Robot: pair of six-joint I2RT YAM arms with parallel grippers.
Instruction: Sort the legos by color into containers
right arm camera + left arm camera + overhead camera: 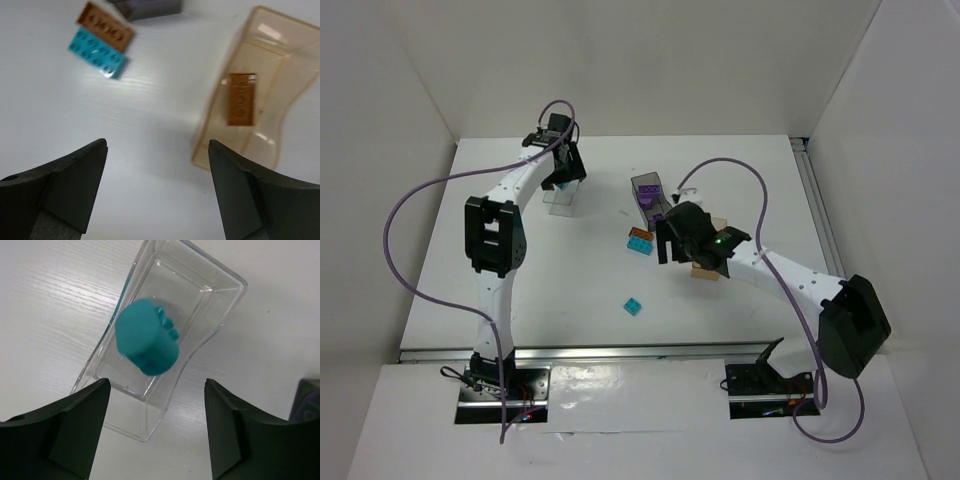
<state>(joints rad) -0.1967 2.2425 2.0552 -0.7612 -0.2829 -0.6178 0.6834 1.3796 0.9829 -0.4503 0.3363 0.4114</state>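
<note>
My left gripper (156,385) stands open over the near corner of the clear container (220,305), nothing between its fingers. A teal rounded lego (146,337) shows within the clear container's outline, apart from the fingers. Open and empty, my right gripper (157,145) hangs over bare table just left of the orange-tan container (280,65), which holds an orange-brown lego (242,98). A teal brick (97,52) and an orange-brown brick (105,26) lie side by side on the table. The smoky grey container (645,185) holds purple legos (656,203). Another small teal brick (633,306) lies alone nearer the front.
White walls close in the table on the back and both sides. A metal rail (815,220) runs along the right edge. Purple cables loop over both arms. The orange-tan container (705,270) is partly under the right arm.
</note>
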